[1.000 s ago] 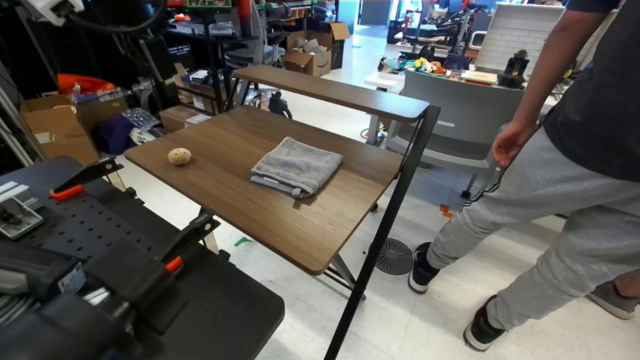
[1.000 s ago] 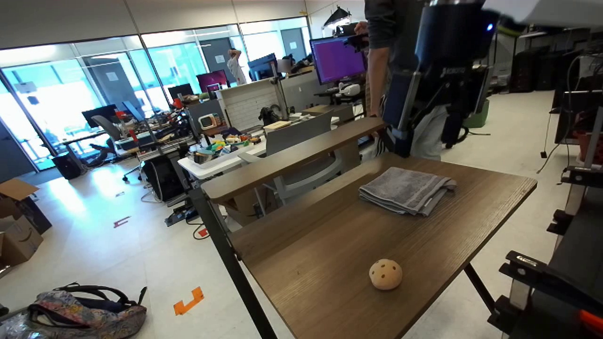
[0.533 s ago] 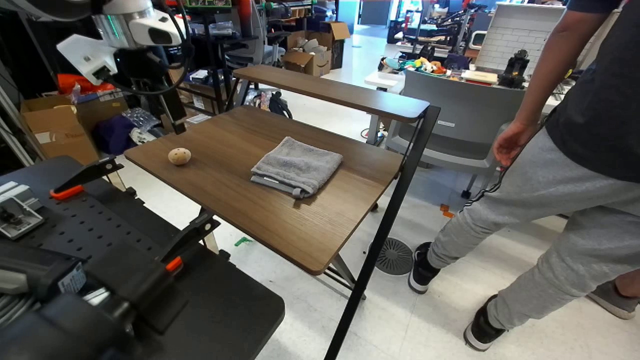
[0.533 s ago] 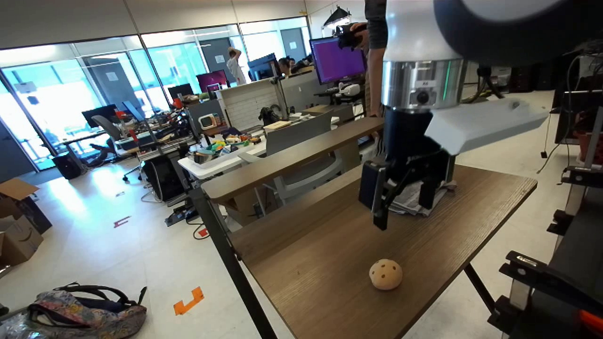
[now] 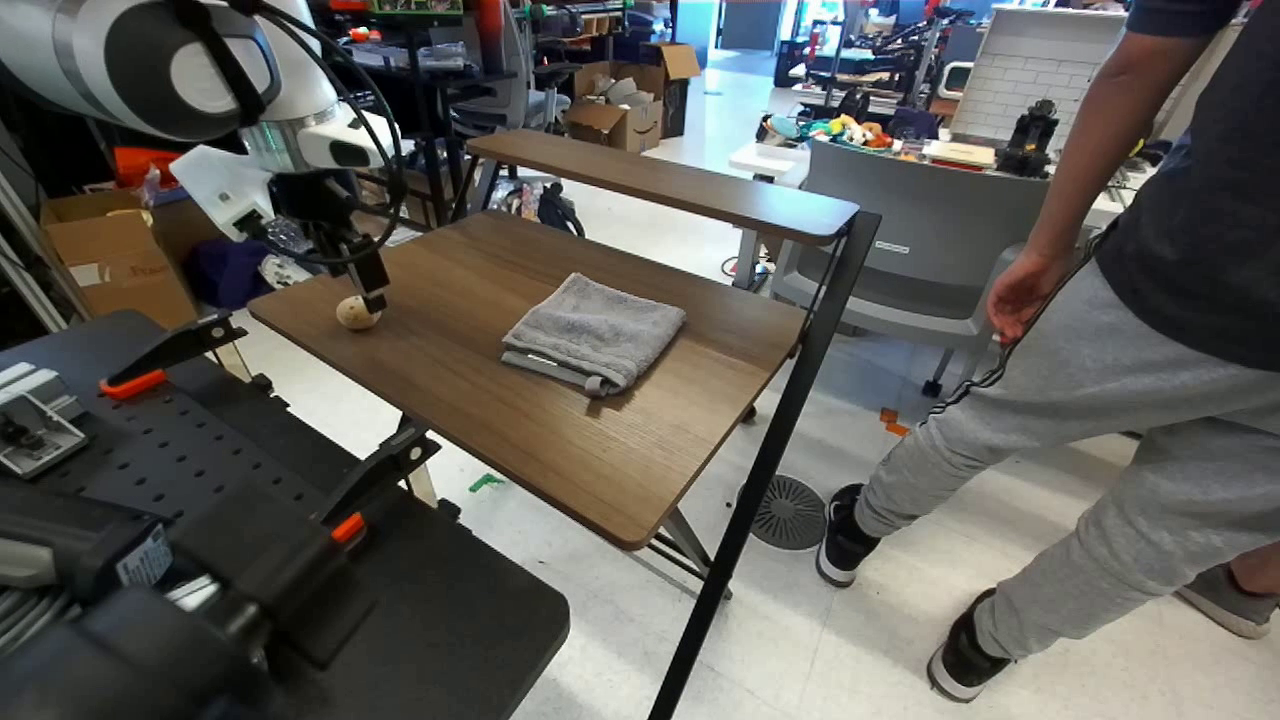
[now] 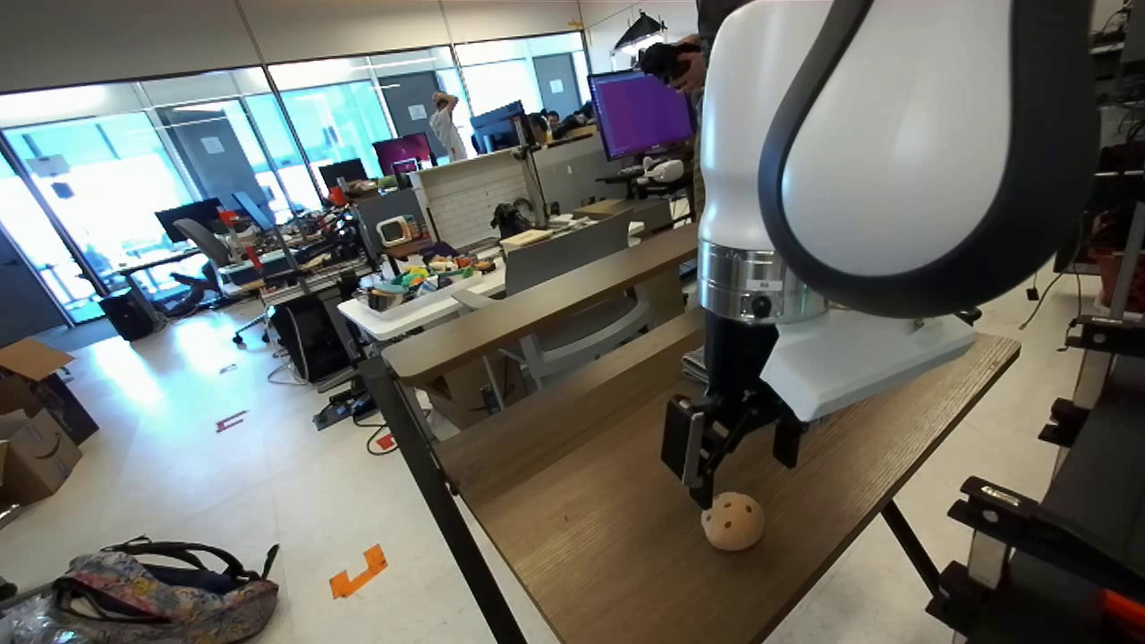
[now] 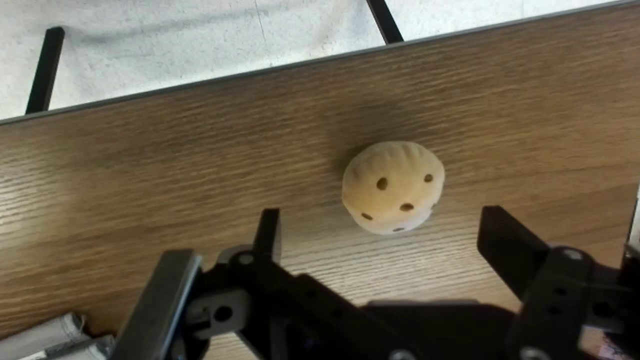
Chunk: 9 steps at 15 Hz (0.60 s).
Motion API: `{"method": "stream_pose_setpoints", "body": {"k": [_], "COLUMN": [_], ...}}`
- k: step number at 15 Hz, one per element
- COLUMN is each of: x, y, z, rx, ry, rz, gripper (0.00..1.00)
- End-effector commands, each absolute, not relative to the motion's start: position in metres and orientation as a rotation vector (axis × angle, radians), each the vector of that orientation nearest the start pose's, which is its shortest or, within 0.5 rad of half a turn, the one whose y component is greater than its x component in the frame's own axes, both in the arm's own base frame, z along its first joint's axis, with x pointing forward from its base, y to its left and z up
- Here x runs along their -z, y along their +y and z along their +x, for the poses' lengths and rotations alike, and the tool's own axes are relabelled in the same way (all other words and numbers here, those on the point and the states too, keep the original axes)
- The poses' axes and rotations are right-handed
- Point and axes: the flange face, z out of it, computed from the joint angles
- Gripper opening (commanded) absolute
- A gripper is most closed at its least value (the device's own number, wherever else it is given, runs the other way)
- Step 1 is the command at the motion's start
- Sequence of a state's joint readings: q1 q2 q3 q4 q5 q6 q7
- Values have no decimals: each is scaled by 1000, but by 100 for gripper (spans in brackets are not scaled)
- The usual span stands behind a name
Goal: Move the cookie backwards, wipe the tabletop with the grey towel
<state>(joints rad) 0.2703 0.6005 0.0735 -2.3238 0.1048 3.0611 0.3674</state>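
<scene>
Down and closer in than half a second ago, my black two-fingered hand (image 6: 744,477) points at the brown wood-grained surface (image 5: 640,460), its fingers (image 7: 505,245) spread wide, just beside the round pale-tan cookie (image 7: 393,187) with dark brown spots; whether the two touch I cannot tell. Above, my glossy white arm (image 6: 894,143) with dark trim bends down to a silvery metal wrist ring (image 6: 726,277). Plump and faintly ridged, the cookie sits on the surface, well apart from the squarish folded grey towel (image 5: 595,335), nubby with a smooth edge band.
</scene>
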Motion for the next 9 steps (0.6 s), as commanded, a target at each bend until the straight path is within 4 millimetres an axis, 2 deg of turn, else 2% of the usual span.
{"method": "stream_pose_setpoints", "body": {"k": [1, 3, 9], "x": [-95, -96, -93], "y": [166, 166, 148], "z": [483, 484, 488], "rx": [159, 163, 190], "ry": [218, 218, 291], "rz": [-3031, -3030, -3040], "gripper": [100, 100, 100]}}
